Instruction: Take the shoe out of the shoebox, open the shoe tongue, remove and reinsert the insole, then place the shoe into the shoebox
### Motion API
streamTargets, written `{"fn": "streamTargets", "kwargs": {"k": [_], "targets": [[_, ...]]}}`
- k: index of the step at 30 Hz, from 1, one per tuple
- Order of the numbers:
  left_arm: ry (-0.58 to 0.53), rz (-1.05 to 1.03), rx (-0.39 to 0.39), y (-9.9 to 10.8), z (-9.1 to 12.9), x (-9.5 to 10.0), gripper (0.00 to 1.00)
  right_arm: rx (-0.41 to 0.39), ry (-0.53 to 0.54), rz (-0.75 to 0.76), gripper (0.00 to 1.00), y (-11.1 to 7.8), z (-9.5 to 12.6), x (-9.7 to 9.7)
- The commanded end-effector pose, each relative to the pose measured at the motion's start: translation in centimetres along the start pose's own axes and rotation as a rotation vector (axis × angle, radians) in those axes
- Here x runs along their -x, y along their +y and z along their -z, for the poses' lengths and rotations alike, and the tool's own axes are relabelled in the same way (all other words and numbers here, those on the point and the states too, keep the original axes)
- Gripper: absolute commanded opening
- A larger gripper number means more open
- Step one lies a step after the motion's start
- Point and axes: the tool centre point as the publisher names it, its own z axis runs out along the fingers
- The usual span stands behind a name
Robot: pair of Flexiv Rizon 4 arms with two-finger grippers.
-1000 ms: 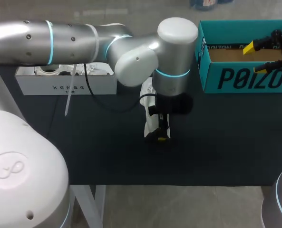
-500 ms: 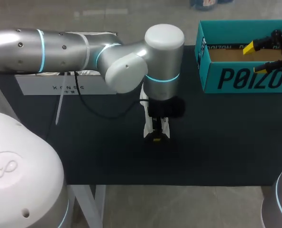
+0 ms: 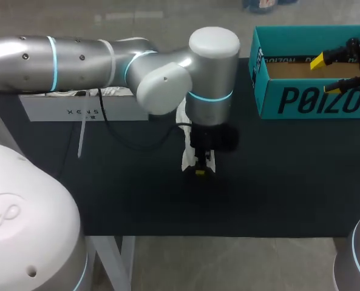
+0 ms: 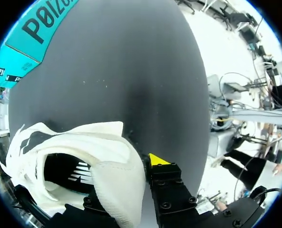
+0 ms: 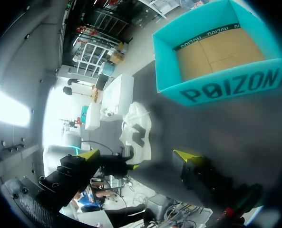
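Shoe [image 4: 98,156] out of shoebox [image 3: 313,100], heel rim clamped in left gripper [image 3: 200,168] jaws mid-bench [image 3: 137,194]; right gripper [image 3: 325,74] jaws apart over box; next likely: open tongue [image 4: 79,133].

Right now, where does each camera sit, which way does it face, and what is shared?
Head: above and behind, looking down on the table; both arms show, left gripper at the shoe, right gripper near the shoebox.
Left wrist: looks along its fingers at the shoe's heel; one yellow tip shows.
Right wrist: looks across the table at shoe and shoebox; both tips show.
Shared by all: shoe, shoebox.
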Motion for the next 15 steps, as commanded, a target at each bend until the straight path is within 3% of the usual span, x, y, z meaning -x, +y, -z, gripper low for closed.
{"fn": "streamTargets", "kwargs": {"k": [1, 5, 10, 15], "targets": [[-0.02, -0.064, -0.024, 2.2, 5.1, -0.7, 0.0, 0.0, -0.003, 0.0, 1.0, 0.0, 0.0, 0.0], [-0.006, -0.161, 0.005, 4.0, 8.6, -0.6, 0.0, 0.0, -0.003, 0.0, 1.0, 0.0, 0.0, 0.0], [0.054, -0.225, 0.156, 6.9, 12.8, 0.7, 0.0, 0.0, -0.003, 0.0, 1.0, 0.0, 0.0, 0.0], [0.056, -0.212, 0.159, 7.2, 13.2, 0.9, 0.0, 0.0, -0.003, 0.0, 1.0, 0.0, 0.0, 0.0]]}}
